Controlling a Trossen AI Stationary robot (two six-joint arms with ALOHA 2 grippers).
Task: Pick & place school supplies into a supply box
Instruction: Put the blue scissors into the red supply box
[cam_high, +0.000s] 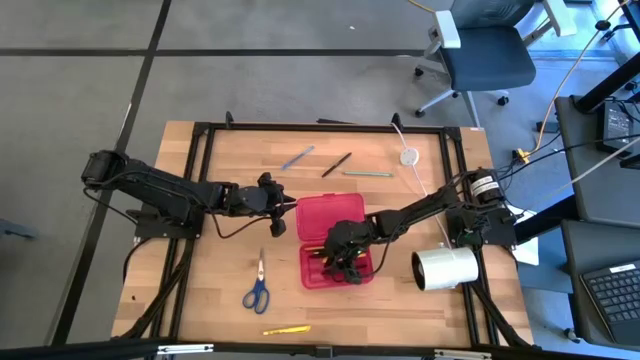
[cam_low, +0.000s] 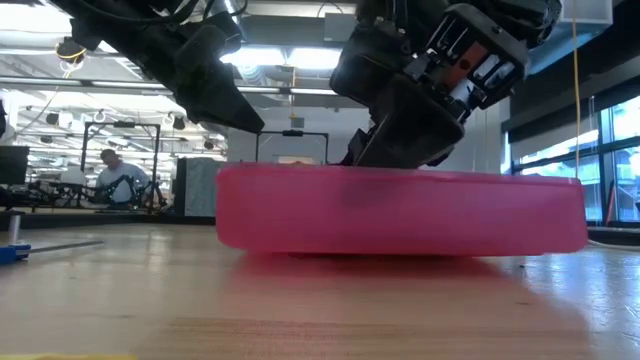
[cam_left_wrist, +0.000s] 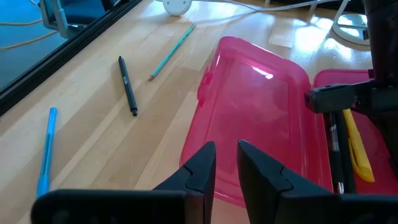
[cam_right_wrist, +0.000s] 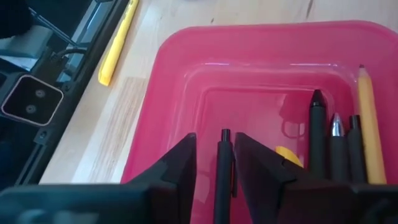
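The red supply box lies open mid-table, its lid (cam_high: 328, 213) on the far side and its tray (cam_high: 318, 272) on the near side. In the tray lie black pens (cam_right_wrist: 317, 140) and a yellow pencil (cam_right_wrist: 368, 118). My right gripper (cam_right_wrist: 214, 155) reaches down into the tray, its fingers apart with a black pen (cam_right_wrist: 224, 163) between them. My left gripper (cam_left_wrist: 226, 160) hovers by the lid's left edge (cam_left_wrist: 198, 134), slightly open with nothing in it. Blue-handled scissors (cam_high: 257, 290) and a yellow marker (cam_high: 287, 329) lie near the front edge. A blue pen (cam_left_wrist: 46, 152), a black pen (cam_left_wrist: 127, 85) and a green pencil (cam_left_wrist: 172, 51) lie at the back. My right gripper has the black pen's shaft (cam_right_wrist: 224, 186) between its two fingers, which lie along the pen and slant down into the tray from the table's right. A sliver of tray shows between the pen and one finger (cam_right_wrist: 180, 165). Whether the fingers touch the pen, I cannot tell.
A big white roll (cam_high: 446, 268) lies right of the tray, close to my right arm. A small white disc (cam_high: 409, 156) with its cable sits at the back right. Bare wood lies left of the box and along the front edge.
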